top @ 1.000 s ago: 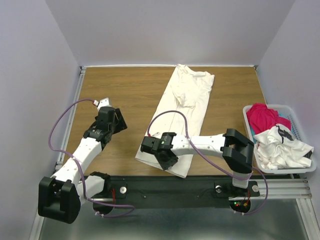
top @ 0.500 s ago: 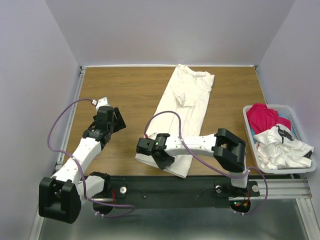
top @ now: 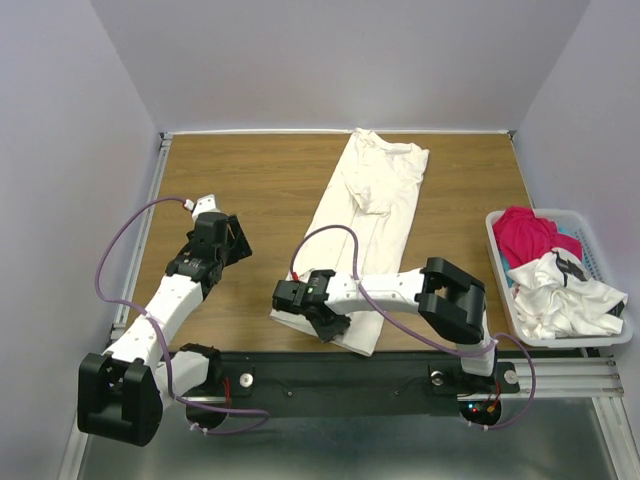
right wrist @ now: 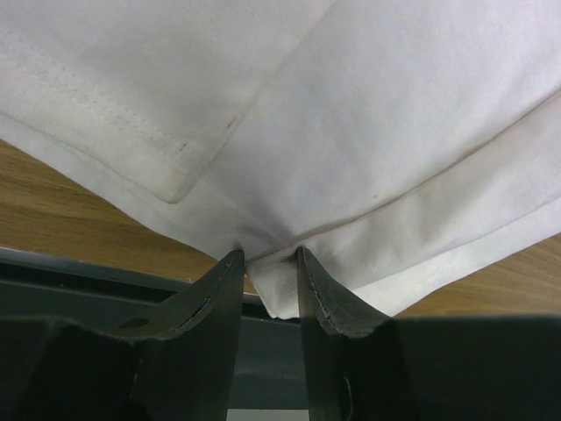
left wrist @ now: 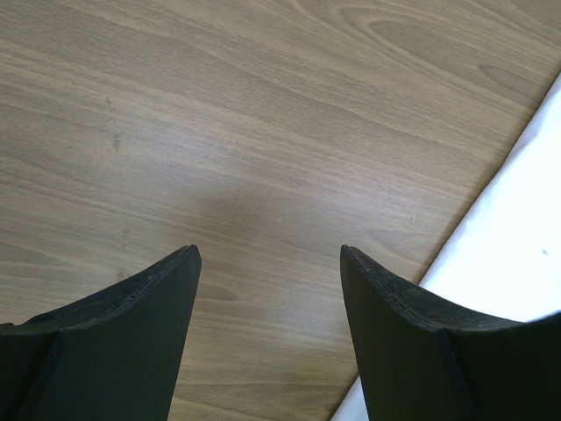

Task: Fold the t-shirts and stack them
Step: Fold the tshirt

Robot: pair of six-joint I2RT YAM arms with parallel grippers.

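The plain off-white t-shirt (top: 370, 215) lies folded in a long strip on the table, from the far edge to the near edge. My right gripper (top: 322, 322) sits at its near hem and is part open, not yet shut on the fabric; the right wrist view shows the hem (right wrist: 351, 132) between the part-open fingers of that gripper (right wrist: 270, 263). My left gripper (top: 240, 240) is open and empty over bare wood left of the shirt; in its wrist view (left wrist: 267, 254) the shirt's edge (left wrist: 517, 263) shows at right. The magenta-red t-shirt (top: 527, 232) and the white one with dark markings (top: 560, 295) lie crumpled in the basket.
The white slatted basket (top: 497, 232) stands at the table's right edge. The dark mounting rail (top: 400, 375) runs along the near edge, just under the shirt's hem. Purple cables loop over both arms.
My right gripper has shifted a little left along the shirt's near hem, and its elbow has swung left. The left arm has not moved.
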